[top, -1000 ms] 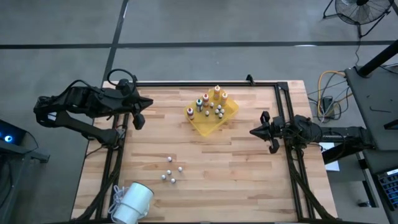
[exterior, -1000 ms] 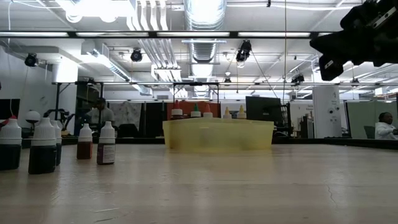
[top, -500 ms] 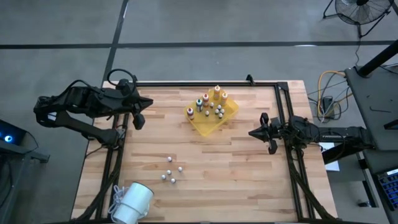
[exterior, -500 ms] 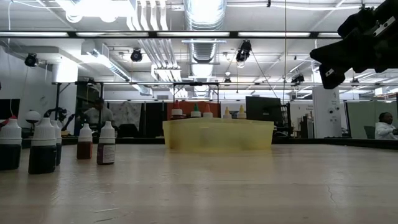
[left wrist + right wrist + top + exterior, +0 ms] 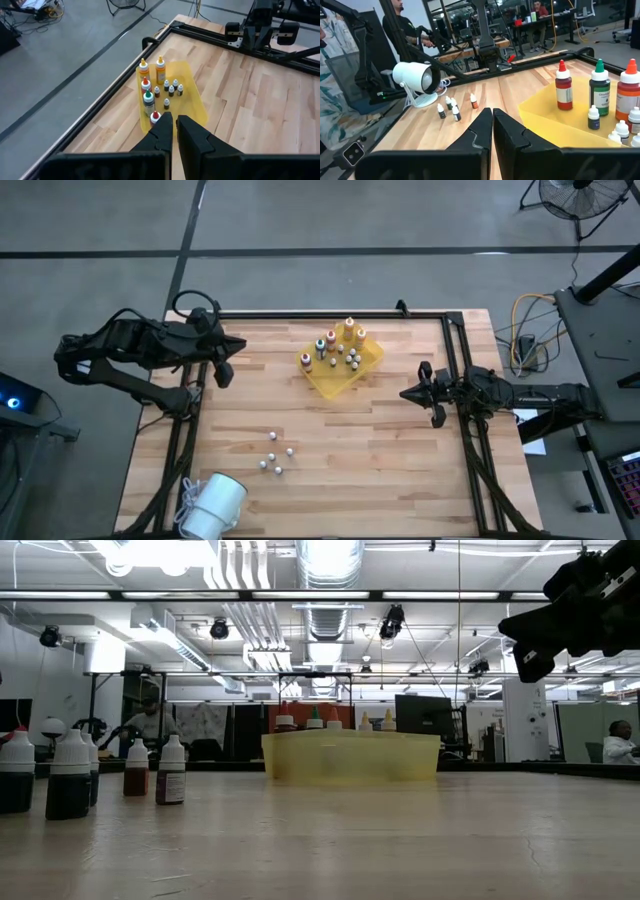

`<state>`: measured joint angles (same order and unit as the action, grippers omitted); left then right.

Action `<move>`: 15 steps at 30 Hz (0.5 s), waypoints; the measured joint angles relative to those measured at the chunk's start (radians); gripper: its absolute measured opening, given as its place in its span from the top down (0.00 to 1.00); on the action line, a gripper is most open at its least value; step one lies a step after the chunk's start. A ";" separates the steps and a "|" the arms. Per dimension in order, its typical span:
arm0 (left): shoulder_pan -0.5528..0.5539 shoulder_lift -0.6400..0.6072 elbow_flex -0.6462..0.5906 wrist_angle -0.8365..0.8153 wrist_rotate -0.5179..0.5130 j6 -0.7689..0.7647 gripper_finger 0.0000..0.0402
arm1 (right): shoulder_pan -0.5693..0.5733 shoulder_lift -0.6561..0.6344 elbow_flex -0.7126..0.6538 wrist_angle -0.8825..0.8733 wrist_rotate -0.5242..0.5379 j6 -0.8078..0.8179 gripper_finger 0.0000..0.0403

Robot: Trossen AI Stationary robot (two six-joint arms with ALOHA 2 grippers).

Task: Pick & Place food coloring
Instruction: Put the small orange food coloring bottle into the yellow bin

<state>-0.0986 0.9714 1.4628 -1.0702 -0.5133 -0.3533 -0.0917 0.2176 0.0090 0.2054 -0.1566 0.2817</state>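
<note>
Five small food coloring bottles (image 5: 273,452) stand in a loose cluster on the bare worktop (image 5: 400,470), well apart from the yellow tray (image 5: 368,364). The left claw (image 5: 226,364) and the right claw (image 5: 414,393), both pressed together and empty, hover at opposite worktop edges

A big industrial lab: bare pipes and ducts (image 5: 325,580) overhead, concrete floor (image 5: 320,220), desks with screens (image 5: 540,20), a person (image 5: 402,22) far beyond the right claw (image 5: 492,131).
</note>
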 joint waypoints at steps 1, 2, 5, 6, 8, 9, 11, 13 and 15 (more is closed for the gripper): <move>0.000 0.000 0.000 0.000 0.000 -0.010 1.00 | 0.000 0.000 0.000 0.000 0.000 0.000 0.98; 0.000 0.000 0.000 0.000 0.000 -0.015 1.00 | 0.000 0.000 0.000 0.000 0.000 0.000 0.98; 0.000 0.000 0.000 0.000 0.000 -0.028 1.00 | 0.000 0.000 0.000 0.000 0.000 0.000 0.98; 0.000 0.000 0.000 0.000 0.000 -0.035 1.00 | 0.000 0.000 0.000 0.000 0.000 0.000 0.98; 0.000 0.000 0.000 0.000 0.000 -0.048 1.00 | 0.000 0.000 0.000 0.000 0.000 0.000 0.98; 0.000 0.000 0.000 0.000 0.000 -0.051 1.00 | 0.000 0.000 0.000 0.000 0.000 0.000 0.98; 0.000 0.000 0.000 0.002 0.000 -0.058 1.00 | 0.000 0.000 0.000 0.000 0.000 0.000 0.98; 0.000 0.000 0.000 0.007 0.000 -0.074 1.00 | 0.000 0.000 0.000 0.000 0.000 0.000 0.98; 0.000 0.002 0.000 0.022 0.000 -0.077 1.00 | 0.000 0.000 0.000 0.000 0.000 -0.001 0.98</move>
<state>-0.0985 0.9737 1.4628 -1.0483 -0.5137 -0.4308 -0.0917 0.2176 0.0093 0.2058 -0.1570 0.2810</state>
